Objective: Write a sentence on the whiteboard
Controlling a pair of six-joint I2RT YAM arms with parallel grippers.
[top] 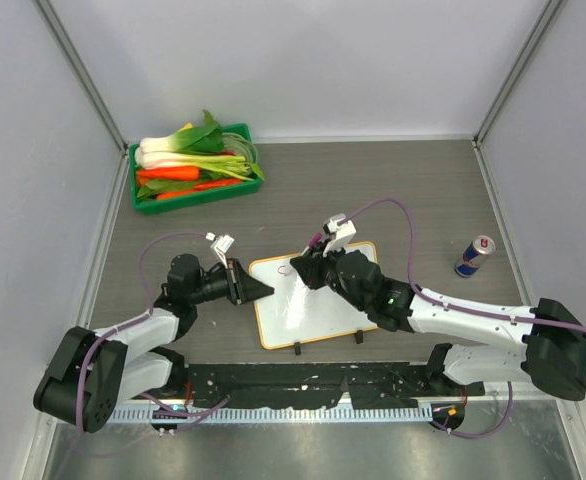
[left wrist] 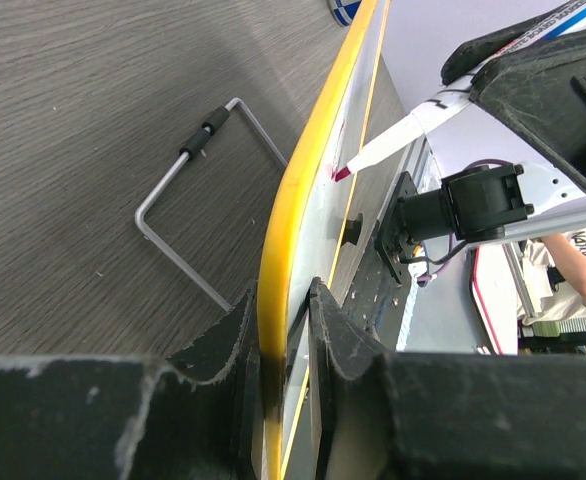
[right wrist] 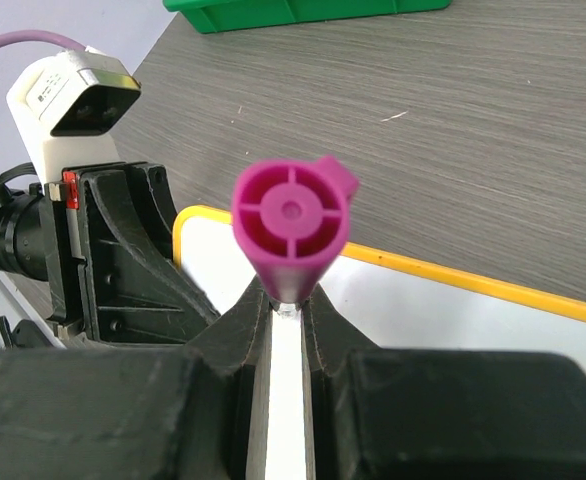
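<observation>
Mid-table, just ahead of arm bases: small glossy white whiteboard point(top: 318, 305), rounded corners, orange-yellow frame. Clamped at left edge by left gripper point(left wrist: 278, 330). Pinched in right gripper point(right wrist: 291, 310): white marker point(right wrist: 291, 215), magenta end, tip touching board's upper left. Of sentence point(top: 286, 268), only a faint pink stroke visible; judged barely begun, nearly all writing left.

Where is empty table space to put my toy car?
The biggest bare patch is at the back, between the tray and the can, behind the whiteboard. A smaller one lies between the tray and the left arm. The middle is crowded: the left gripper grips the whiteboard while the right gripper holds a marker to it.
</observation>
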